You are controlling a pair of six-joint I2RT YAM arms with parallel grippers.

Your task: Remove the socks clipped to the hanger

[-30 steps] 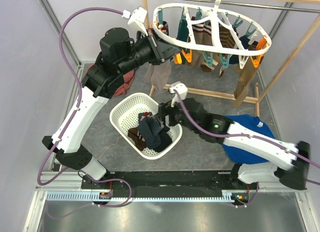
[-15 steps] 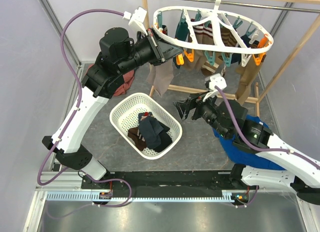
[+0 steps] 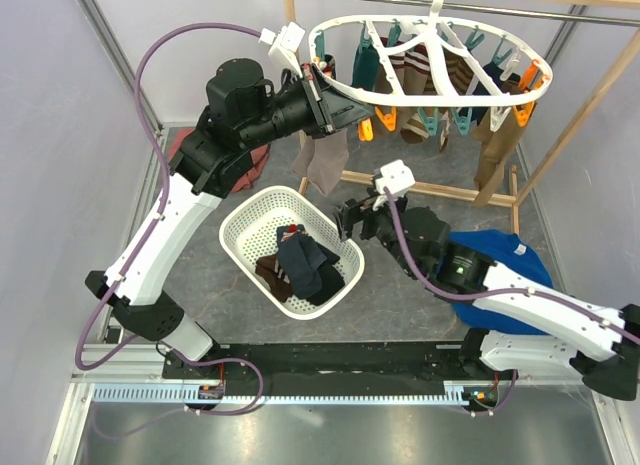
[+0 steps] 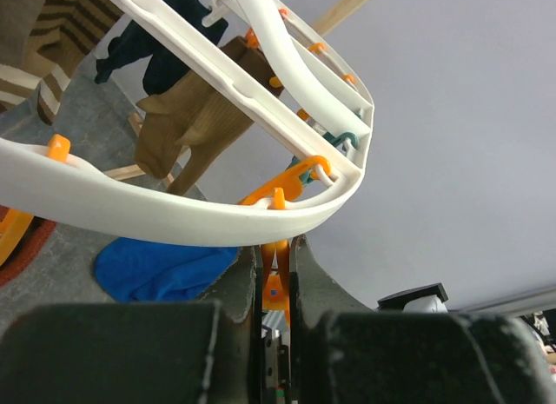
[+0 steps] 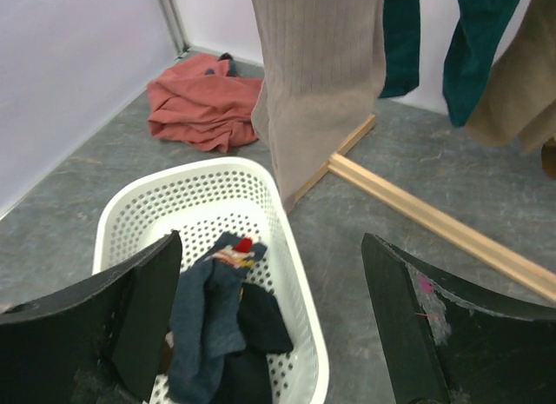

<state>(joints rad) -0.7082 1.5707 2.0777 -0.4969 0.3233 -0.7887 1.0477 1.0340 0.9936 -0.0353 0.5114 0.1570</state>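
Left pincer (image 4: 276,267): clamped on an orange clip (image 4: 275,248) under the hanger (image 4: 174,217). Right pincer (image 5: 271,321): jaws apart, empty, over the basket (image 3: 245,220).

Status: part done. Several removed socks (image 3: 300,263) lie in the basket. Many clipped socks (image 3: 322,165) hang from the hanger.

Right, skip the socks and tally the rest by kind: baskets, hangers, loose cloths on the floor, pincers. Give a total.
Baskets: 1, the white basket
Hangers: 1, the white hanger
Loose cloths: 2, the rust-red garment and the blue cloth
Pincers: 2, the left pincer shut on an orange clip, the right pincer open
Total: 6
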